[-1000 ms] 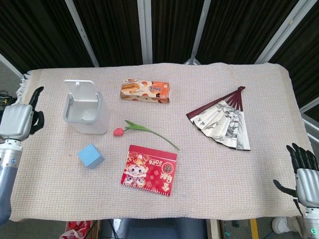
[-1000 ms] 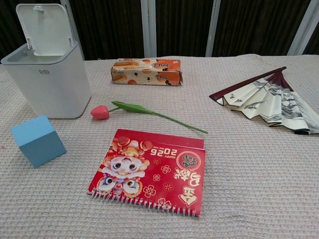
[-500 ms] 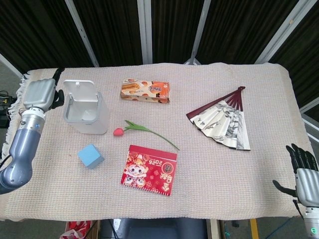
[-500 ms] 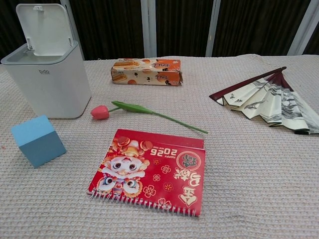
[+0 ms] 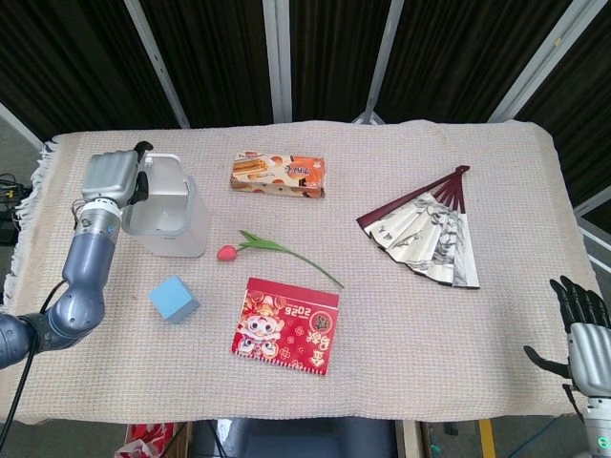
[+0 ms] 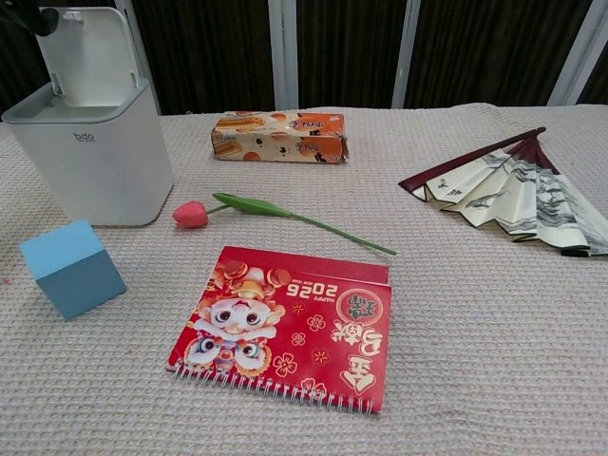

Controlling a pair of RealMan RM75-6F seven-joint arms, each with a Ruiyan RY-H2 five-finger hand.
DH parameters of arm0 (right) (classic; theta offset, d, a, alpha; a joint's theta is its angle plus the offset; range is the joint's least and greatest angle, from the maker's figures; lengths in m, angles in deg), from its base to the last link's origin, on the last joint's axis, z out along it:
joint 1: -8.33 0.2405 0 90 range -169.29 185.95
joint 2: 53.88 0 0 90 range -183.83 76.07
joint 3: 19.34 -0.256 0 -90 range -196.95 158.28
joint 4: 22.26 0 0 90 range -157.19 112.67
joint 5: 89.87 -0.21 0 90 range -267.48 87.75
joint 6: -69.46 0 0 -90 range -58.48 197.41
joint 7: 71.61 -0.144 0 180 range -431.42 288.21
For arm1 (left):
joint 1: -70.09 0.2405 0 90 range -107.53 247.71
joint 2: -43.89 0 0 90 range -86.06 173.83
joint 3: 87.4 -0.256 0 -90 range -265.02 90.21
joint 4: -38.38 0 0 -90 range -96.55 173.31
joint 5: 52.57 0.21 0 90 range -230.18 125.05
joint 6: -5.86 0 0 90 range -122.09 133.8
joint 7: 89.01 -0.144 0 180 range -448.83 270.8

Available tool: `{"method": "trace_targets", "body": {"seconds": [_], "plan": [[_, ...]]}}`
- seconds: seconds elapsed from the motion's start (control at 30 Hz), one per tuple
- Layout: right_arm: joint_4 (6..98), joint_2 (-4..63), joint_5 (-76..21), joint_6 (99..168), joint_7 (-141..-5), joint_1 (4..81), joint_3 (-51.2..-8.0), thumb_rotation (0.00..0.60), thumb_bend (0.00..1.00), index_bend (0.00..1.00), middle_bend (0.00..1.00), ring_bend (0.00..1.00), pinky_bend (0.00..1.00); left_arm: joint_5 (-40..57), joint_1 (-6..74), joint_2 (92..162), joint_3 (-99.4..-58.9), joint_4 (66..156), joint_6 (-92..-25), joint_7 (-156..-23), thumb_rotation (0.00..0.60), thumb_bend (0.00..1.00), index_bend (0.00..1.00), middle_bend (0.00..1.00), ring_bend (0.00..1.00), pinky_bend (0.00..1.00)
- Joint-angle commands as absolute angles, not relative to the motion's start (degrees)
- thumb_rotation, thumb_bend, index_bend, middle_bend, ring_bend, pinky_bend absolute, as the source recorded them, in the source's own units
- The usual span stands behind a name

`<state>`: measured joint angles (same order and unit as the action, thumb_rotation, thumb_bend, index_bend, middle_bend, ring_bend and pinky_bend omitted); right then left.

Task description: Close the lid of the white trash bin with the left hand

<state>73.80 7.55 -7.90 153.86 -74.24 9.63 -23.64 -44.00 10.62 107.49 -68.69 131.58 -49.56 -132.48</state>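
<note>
— Left hand [image 5: 112, 177]?
— Up at the far left of the table, right against the raised lid [image 5: 164, 175] of the white trash bin [image 6: 93, 157], dark fingertips [image 6: 27, 16] poking over the lid's left top corner. Grasping nothing; whether touching the lid, impossible to tell.
— Lid and bin?
— Lid upright, open, hinged at the far rim. Bin standing at the far left of the woven cloth [image 5: 401, 315], just right of the hand.
— Around the bin?
— Blue cube [image 6: 72, 267] nearer, red tulip [image 6: 271, 210] to the right, snack box [image 6: 278, 136] farther right.
— Beyond?
— Red calendar [image 6: 288, 326] near centre, folding fan [image 6: 518, 193] at right.
— Right hand [image 5: 582, 329]?
— Off the near right corner, fingers spread, empty.
</note>
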Motion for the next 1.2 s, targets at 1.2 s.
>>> {"method": "trace_targets", "body": {"seconds": [1.2], "plan": [[74.0, 7.3, -7.2, 154.4, -74.1, 9.1, -23.1, 0.600, 0.19, 0.00, 0.00, 0.00, 0.00, -36.8, 15.5, 98.8, -75.4, 147.8, -49.1, -125.2, 0.600, 0.73, 0.31, 1.00, 0.94, 1.00]]}}
